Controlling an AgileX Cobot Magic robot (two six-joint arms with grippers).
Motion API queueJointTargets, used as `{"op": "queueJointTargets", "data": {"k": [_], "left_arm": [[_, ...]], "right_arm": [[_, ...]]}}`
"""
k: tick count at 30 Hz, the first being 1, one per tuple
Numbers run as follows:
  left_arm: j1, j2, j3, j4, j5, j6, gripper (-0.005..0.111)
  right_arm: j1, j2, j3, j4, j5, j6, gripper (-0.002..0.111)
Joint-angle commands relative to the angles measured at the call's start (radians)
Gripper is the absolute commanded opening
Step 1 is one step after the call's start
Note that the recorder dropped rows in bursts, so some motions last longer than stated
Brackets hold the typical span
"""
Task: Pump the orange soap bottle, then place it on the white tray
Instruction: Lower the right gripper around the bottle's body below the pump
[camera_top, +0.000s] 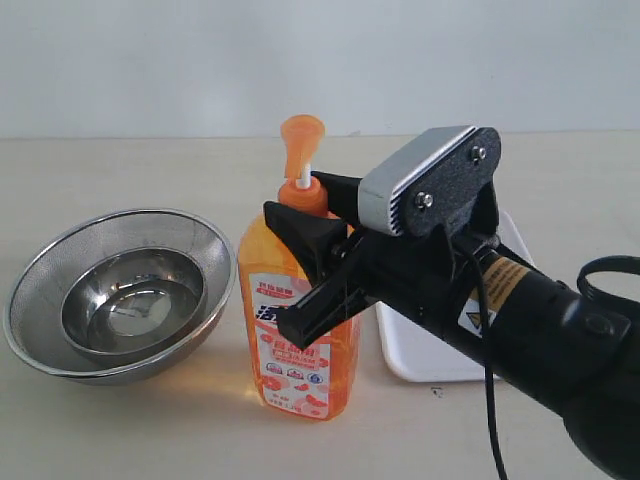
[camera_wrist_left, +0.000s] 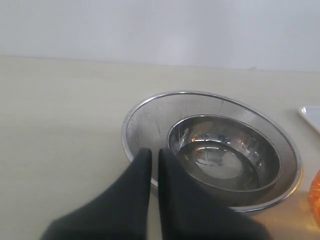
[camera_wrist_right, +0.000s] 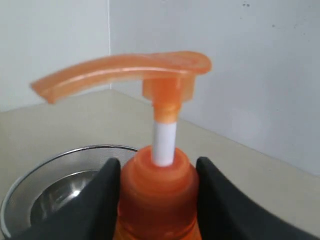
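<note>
**Grip on the soap bottle's neck, bottle off the tray**

Bottle first: the orange soap bottle (camera_top: 295, 345) stands upright on the pale table (camera_top: 150, 430), label facing the room. Its base is on the tabletop, not on the white tray (camera_top: 420, 355), which lies just to its right and partly behind the black arm. The orange pump head (camera_top: 302, 135) sits high, with a stretch of white stem (camera_top: 304, 178) showing below it.

The right gripper (camera_top: 288, 268) reaches in from the right. Its two black fingers (camera_wrist_right: 107, 200) are closed in on either side of the bottle's orange collar (camera_wrist_right: 157, 185), pressed against it in the wrist view. The spout of the pump head juts out above them.

Left of the bottle, just beside it, a steel mesh bowl (camera_top: 205, 250) holds a smaller polished steel bowl (camera_top: 85, 300) nested inside. Whether the mesh rim touches the bottle I cannot tell.

The left gripper (camera_wrist_left: 155, 152) is held in the air short of the mesh bowl, pointing toward it. Its fingers are drawn together to a thin slit, with nothing between them.
</note>
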Motion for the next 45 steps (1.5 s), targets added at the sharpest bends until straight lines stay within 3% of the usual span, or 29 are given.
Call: {"op": "queueJointTargets", "data": {"k": [1,4,16,30,33,38,45], "left_arm": [[0.000,-0.002,0.003,0.000,-0.006,-0.010,0.005],[0.000,-0.002,0.003,0.000,-0.006,-0.010,0.005],[0.000,-0.002,0.003,0.000,-0.006,-0.010,0.005],[0.000,-0.002,0.003,0.000,-0.006,-0.010,0.005],[0.000,-0.002,0.003,0.000,-0.006,-0.010,0.005],[0.000,-0.002,0.003,0.000,-0.006,-0.010,0.005],[0.000,-0.002,0.003,0.000,-0.006,-0.010,0.005]], "right_arm": [[0.000,0.000,-0.027,0.053,-0.035,-0.038,0.006],[0.000,0.002,-0.089,0.093,0.024,-0.048,0.006],[0.023,-0.012,-0.105,0.229,-0.061,-0.092,0.006],[0.041,-0.012,-0.106,0.202,0.009,-0.096,0.008],[0.041,-0.012,-0.106,0.190,0.031,-0.096,0.023],[0.041,-0.012,-0.106,0.155,0.086,-0.053,0.066],[0.041,-0.012,-0.106,0.149,0.232,-0.050,0.072]]}}
